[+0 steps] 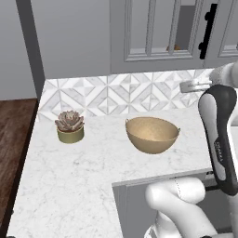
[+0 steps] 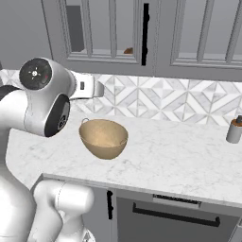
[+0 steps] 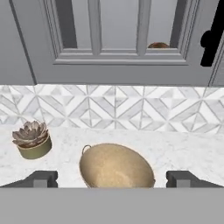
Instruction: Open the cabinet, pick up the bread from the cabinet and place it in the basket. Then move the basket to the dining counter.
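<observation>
I have the claw [image 3: 112, 178] spread wide and empty, hanging above the tan, wood-coloured round basket [image 3: 116, 167] on the marble worktop [image 1: 83, 172]. The grey wall cabinet with its framed glass-paned door [image 3: 118, 33] is shut, so I judge the opening step is only beginning. The small golden-brown bread [image 3: 158, 45] sits inside, low behind the glass, near the long black vertical bar handle [image 3: 215, 37]. Next I need to lift the claw up and across to that handle, close on it, and pull the door outward.
</observation>
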